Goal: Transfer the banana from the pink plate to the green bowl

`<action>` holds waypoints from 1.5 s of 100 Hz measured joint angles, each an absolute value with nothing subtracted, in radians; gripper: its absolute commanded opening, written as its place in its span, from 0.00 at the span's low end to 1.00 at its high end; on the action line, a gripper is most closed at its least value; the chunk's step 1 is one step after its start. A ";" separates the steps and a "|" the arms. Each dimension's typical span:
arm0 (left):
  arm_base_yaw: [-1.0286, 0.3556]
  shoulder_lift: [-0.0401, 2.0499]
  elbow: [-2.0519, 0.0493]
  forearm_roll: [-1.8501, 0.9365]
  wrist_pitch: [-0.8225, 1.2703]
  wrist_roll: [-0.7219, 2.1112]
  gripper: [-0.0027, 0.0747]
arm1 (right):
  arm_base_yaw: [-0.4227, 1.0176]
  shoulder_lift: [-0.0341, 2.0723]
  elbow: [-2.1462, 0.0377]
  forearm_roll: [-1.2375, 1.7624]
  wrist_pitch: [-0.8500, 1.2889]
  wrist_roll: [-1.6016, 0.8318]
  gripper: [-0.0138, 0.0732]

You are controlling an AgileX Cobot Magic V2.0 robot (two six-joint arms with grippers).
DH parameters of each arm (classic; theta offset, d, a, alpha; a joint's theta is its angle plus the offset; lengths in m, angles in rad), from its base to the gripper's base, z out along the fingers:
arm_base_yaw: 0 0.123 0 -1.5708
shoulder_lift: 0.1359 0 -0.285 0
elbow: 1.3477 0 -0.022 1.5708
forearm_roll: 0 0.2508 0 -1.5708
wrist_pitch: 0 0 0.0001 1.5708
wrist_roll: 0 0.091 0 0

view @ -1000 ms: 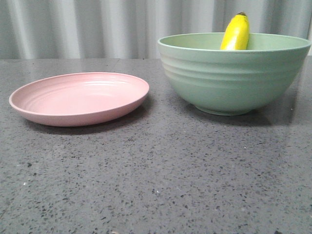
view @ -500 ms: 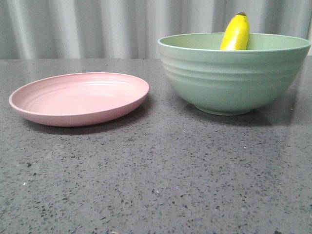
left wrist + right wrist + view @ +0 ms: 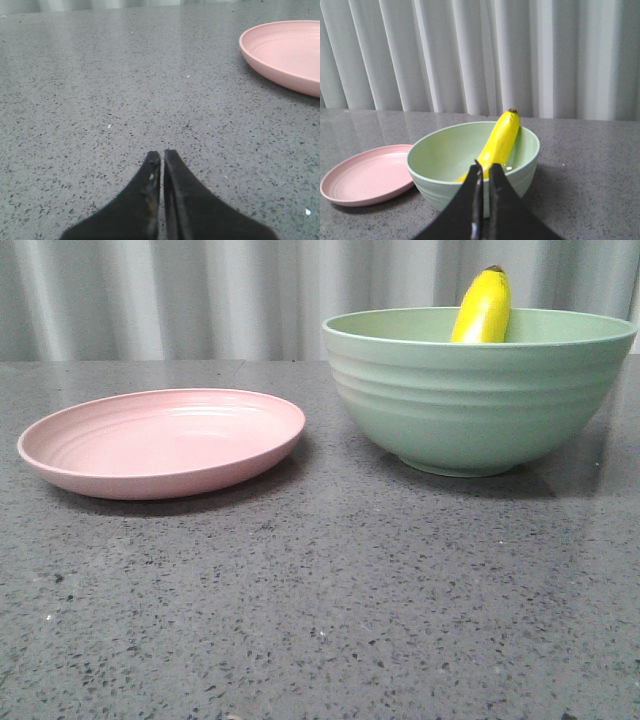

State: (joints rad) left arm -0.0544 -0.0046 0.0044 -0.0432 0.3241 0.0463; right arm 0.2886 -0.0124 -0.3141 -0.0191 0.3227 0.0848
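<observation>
No readable text, labels, brands or numbers in any view. Plate (image 3: 160,443), bowl (image 3: 478,390) and banana (image 3: 483,306) are all unmarked. Countertop (image 3: 330,610) and far curtain (image 3: 470,55) carry no signs either.

The black, tapered left gripper (image 3: 161,156) hangs low over the desk, its two fingers pressed together, holding nothing. The matching black right gripper (image 3: 483,169) rides higher (fingers nearly meeting, a thin slit between), also empty.
</observation>
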 measured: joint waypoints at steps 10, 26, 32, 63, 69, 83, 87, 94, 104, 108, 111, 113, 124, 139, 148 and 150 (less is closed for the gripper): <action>-0.054 -0.005 0.004 -0.043 0.324 0.046 0.01 | 0.245 -0.012 -0.245 -0.022 0.234 0.085 0.08; -0.054 -0.005 0.004 -0.043 0.324 0.046 0.01 | 0.130 -0.012 -0.094 -0.028 -0.054 0.085 0.08; -0.054 -0.005 0.004 -0.043 0.324 0.046 0.01 | 0.080 -0.012 -0.035 -0.028 -0.173 0.085 0.08; -0.054 -0.005 0.004 -0.043 0.324 0.046 0.01 | -0.134 -0.012 0.013 -0.028 -0.234 0.084 0.08; -0.054 -0.005 0.004 -0.043 0.324 0.046 0.01 | -0.151 -0.012 0.013 -0.028 -0.166 0.084 0.08; -0.054 -0.005 0.004 -0.043 0.324 0.046 0.01 | -0.162 -0.012 0.013 -0.028 0.058 0.084 0.08; -0.054 -0.005 0.004 -0.043 0.324 0.046 0.01 | -0.162 -0.012 0.013 -0.028 0.110 0.084 0.08; -0.054 -0.005 0.004 -0.043 0.324 0.046 0.01 | -0.162 -0.012 0.013 -0.028 0.193 0.084 0.08; -0.054 -0.005 0.004 -0.043 0.324 0.046 0.01 | -0.162 -0.012 0.013 -0.030 0.280 0.084 0.08; -0.054 -0.005 0.004 -0.043 0.324 0.046 0.01 | -0.162 -0.012 0.013 -0.030 0.302 0.084 0.08; -0.054 -0.005 0.004 -0.043 0.324 0.046 0.01 | -0.162 -0.012 0.013 -0.030 0.313 0.084 0.08; -0.054 -0.005 0.004 -0.043 0.324 0.046 0.01 | -0.162 -0.012 0.011 -0.030 0.320 0.084 0.08; -0.054 -0.005 0.004 -0.043 0.324 0.046 0.01 | -0.162 -0.012 0.011 -0.030 0.324 0.084 0.08; -0.054 -0.005 0.004 -0.043 0.324 0.046 0.01 | -0.162 -0.012 0.011 -0.030 0.324 0.084 0.08; -0.054 -0.005 0.004 -0.043 0.324 0.046 0.01 | -0.162 -0.012 0.011 -0.030 0.324 0.084 0.08; -0.054 -0.005 0.004 -0.043 0.324 0.046 0.01 | -0.162 -0.012 0.011 -0.030 0.324 0.084 0.08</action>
State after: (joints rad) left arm -0.0544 -0.0046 0.0044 -0.0432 0.3241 0.0463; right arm -0.1622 -0.0124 0.0107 -0.0296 0.3240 0.0838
